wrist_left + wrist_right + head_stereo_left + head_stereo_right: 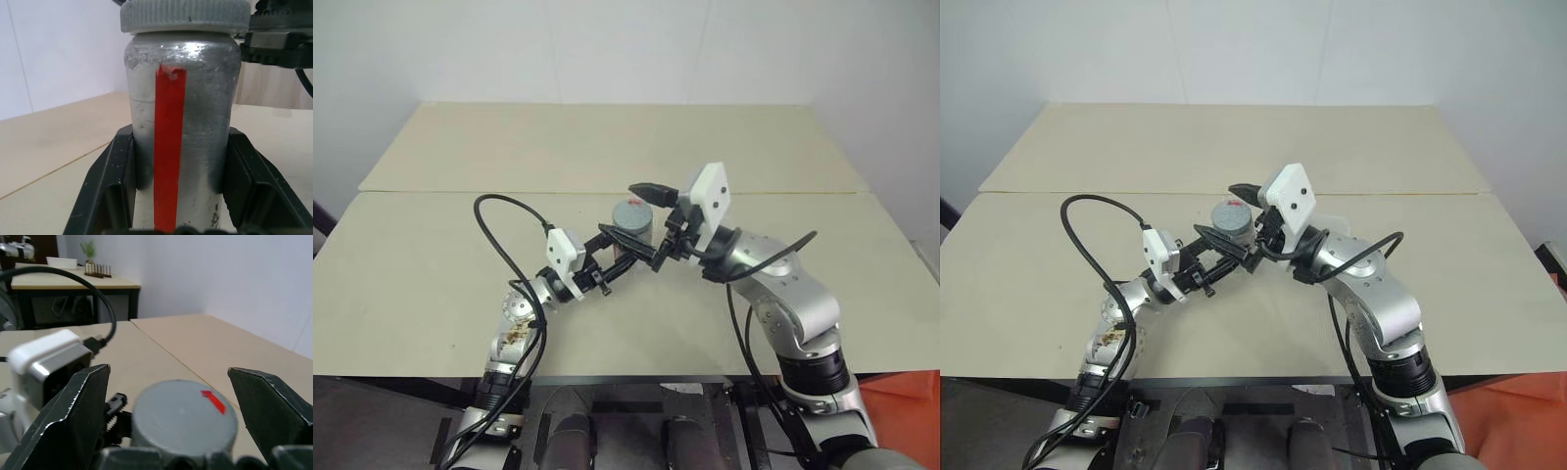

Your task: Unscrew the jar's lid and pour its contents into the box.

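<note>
1. Your left tool [625, 245] is clamped on the body of the jar [181, 132], holding it upright above the bench [431, 264].
2. The lid [185, 418] sits on the jar's top, still screwed on.
3. Your right tool [168, 396] stands wide open, one finger on each side of the lid, neither touching it.
4. The jar's axis runs vertical; I judge closing on the lid comes next.

Jar [181, 127], centre of the left wrist view: silvery body, scuffed dull grey, one vertical red stripe. Lid [183, 418], lower centre of the right wrist view: flat grey, small red mark; ribbed grey rim. Gripper fingers [73, 416] black. Table [431, 264] pale beige. Wall [607, 49] white.
</note>
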Controlling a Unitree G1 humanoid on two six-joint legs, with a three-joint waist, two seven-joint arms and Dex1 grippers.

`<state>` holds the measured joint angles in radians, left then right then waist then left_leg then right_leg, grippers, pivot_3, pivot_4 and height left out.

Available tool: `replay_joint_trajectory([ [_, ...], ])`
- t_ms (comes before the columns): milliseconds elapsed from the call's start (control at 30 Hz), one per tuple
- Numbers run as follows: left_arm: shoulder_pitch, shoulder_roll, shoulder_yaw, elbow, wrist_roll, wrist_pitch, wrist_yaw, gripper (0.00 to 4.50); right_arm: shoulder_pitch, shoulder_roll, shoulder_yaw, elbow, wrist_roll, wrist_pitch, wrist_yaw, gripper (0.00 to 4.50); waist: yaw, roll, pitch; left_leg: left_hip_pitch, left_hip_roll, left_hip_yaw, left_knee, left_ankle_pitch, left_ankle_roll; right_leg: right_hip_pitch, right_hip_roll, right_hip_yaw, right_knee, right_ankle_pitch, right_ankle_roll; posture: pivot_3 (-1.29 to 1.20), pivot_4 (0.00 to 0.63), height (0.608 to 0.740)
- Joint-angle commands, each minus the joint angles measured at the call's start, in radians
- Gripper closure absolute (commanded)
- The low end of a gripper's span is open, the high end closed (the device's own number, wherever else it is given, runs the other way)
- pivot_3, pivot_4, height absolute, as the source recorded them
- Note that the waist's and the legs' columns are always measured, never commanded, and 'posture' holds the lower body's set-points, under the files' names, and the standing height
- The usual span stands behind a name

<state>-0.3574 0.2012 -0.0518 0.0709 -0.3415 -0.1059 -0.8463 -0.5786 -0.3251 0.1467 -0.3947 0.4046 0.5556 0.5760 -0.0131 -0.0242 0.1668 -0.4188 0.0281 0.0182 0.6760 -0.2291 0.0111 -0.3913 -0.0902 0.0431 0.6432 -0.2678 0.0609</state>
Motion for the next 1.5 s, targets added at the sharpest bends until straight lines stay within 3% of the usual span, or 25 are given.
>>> replay_joint_trajectory([
  [33, -0.022, -0.003, -0.006, -0.021, -0.005, -0.023, -0.004, 2.51, -0.014, 0.008, -0.009, -0.011, -0.019, -0.041, -0.011, 0.03, 0.000, 0.000, 0.000, 0.000, 0.000, 0.000, 0.000, 0.000, 0.000, 0.000, 0.000, 0.000, 0.000, 0.000, 0.000, 0.00, 0.150, 0.740],
  [1500, -0.026, 0.028, 0.066, 0.071, -0.030, -0.064, -0.029, 2.51, 0.079, -0.103, -0.098, -0.045, -0.017, -0.018, -0.011, 0.03, 0.000, 0.000, 0.000, 0.000, 0.000, 0.000, 0.000, 0.000, 0.000, 0.000, 0.000, 0.000, 0.000, 0.000, 0.000, 0.00, 0.150, 0.740],
])
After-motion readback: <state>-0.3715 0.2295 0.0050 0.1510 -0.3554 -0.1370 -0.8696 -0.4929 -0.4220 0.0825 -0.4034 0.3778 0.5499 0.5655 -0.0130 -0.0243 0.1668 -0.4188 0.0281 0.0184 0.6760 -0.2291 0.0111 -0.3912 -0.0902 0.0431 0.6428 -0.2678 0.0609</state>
